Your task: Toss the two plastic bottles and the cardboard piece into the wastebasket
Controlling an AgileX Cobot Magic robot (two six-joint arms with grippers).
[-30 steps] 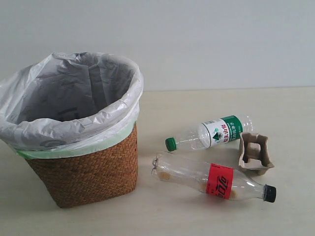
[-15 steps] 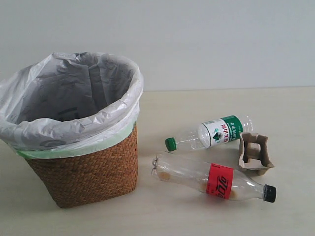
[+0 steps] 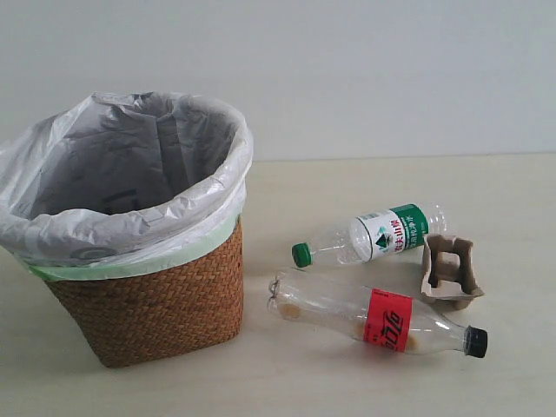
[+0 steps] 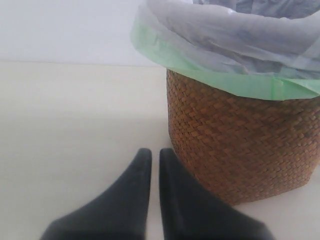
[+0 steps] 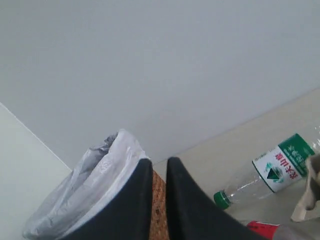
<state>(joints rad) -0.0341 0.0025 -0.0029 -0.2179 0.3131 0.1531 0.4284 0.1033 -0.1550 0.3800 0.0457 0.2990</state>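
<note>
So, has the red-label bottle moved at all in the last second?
No. The red-label bottle lies where it was, its base just as near the basket and its cap just as near the tray.

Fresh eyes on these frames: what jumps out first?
The big wicker wastebasket with its white bag liner dominates the left of the exterior view. To its right on the table lie the green-label bottle, the red-label bottle nearer the camera, and the cardboard piece at far right. The left tool and right tool are shut, holding nothing.
</note>
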